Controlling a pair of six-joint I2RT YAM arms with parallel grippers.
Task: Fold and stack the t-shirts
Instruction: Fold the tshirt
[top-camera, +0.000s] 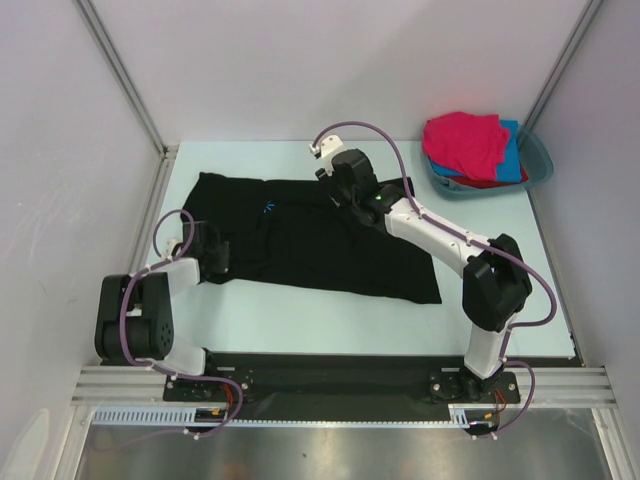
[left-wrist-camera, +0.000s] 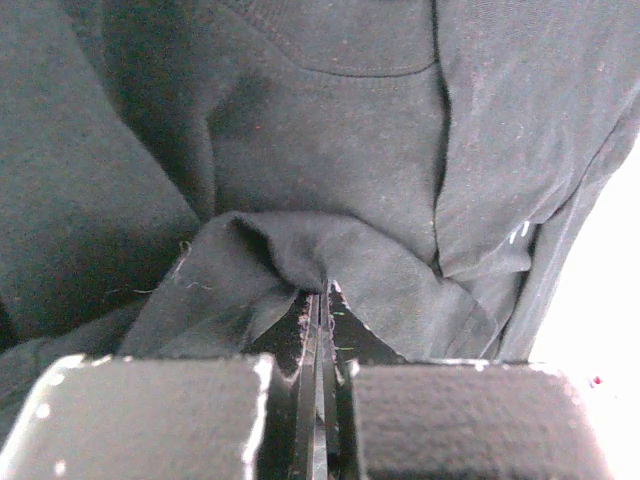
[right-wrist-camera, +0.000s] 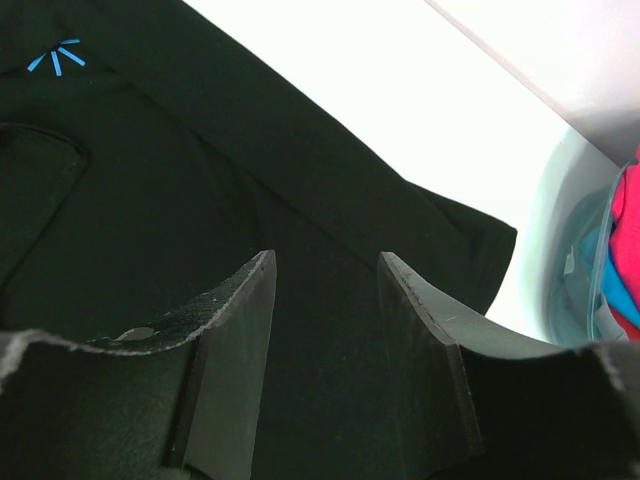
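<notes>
The large black t-shirt (top-camera: 300, 240) lies spread across the table, with a small blue mark (top-camera: 270, 208) on its chest. My left gripper (top-camera: 222, 258) is at the shirt's left end, shut on a pinched fold of the black cloth (left-wrist-camera: 322, 295). My right gripper (top-camera: 335, 178) is open and empty, hovering high over the shirt's far side near its right sleeve (right-wrist-camera: 325, 262). The black cloth (right-wrist-camera: 200, 170) fills that view beneath the fingers. The magenta-pink shirt (top-camera: 465, 140), the bright blue shirt (top-camera: 514, 150) and the red shirt (top-camera: 490, 182) lie piled in the basin.
The teal plastic basin (top-camera: 541, 160) stands at the back right corner of the table and shows at the right edge of the right wrist view (right-wrist-camera: 570, 290). White walls with metal posts enclose the table on three sides.
</notes>
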